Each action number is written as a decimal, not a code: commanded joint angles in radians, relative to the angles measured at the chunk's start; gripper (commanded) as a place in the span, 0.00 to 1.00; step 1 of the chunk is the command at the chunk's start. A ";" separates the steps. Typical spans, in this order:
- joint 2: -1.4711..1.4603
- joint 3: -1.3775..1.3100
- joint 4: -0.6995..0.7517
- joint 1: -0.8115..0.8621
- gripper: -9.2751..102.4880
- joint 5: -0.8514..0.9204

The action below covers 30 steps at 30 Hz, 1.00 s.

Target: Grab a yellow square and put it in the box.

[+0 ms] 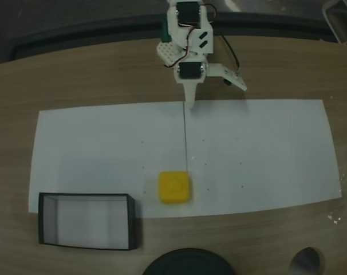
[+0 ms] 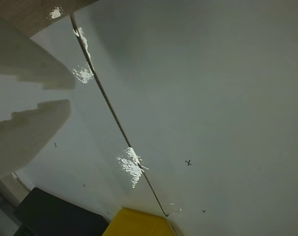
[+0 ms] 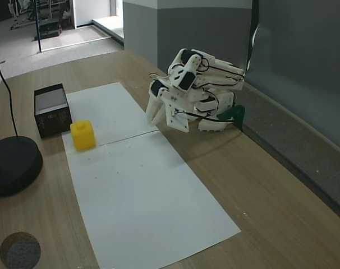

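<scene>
Gripper (image 1: 190, 102) hung over the paper's far edge, fingers nearly together, holding nothing. Yellow square (image 1: 174, 187) lay on white paper (image 1: 265, 149), near the black-walled box (image 1: 86, 221), apart

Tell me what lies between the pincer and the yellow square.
Only bare white paper with a thin seam line running from the pincer toward the yellow square, shown in a fixed view.
</scene>
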State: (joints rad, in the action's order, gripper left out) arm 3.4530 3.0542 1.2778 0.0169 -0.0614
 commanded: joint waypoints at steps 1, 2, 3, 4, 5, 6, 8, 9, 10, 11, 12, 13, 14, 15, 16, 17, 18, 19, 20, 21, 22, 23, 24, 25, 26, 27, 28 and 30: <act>0.023 -0.054 0.014 0.006 0.08 0.000; 0.023 -0.054 0.014 0.006 0.08 0.000; 0.023 -0.054 0.014 0.005 0.08 0.000; 0.023 -0.054 0.014 0.005 0.08 0.002; 0.023 -0.054 0.014 0.005 0.08 0.002; 0.023 -0.054 0.014 0.003 0.08 0.002; 0.023 -0.054 0.014 0.005 0.08 0.002; 0.023 -0.054 0.014 0.005 0.08 0.002; 0.023 -0.054 0.014 0.005 0.08 0.002; 0.023 -0.054 0.014 0.005 0.08 0.002; 0.023 -0.054 0.014 0.005 0.08 0.002; 0.023 -0.054 0.014 0.005 0.08 0.002; 0.023 -0.054 0.014 0.005 0.08 0.002; 0.023 -0.054 0.014 0.005 0.08 0.002; 0.023 -0.054 0.014 0.005 0.08 0.002; 0.023 -0.054 0.014 0.005 0.08 0.002; 0.023 -0.054 0.014 0.005 0.08 0.002; 0.023 -0.054 0.014 0.005 0.08 0.002; 0.023 -0.054 0.014 0.003 0.08 0.002; 0.023 -0.054 0.014 0.002 0.08 0.002; 0.023 -0.054 0.014 0.002 0.08 0.002; 0.023 -0.054 0.014 0.002 0.09 -0.002; 0.023 -0.054 0.014 0.002 0.09 -0.002; 0.023 -0.054 0.014 0.002 0.08 -0.002; 0.023 -0.054 0.014 0.002 0.08 0.000; 0.023 -0.054 0.014 0.002 0.08 0.000; 0.023 -0.052 0.011 0.002 0.08 -0.003; 0.023 -0.048 -0.012 0.002 0.08 -0.005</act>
State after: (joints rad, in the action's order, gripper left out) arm 3.4530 3.0542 1.2763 0.0169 -0.0614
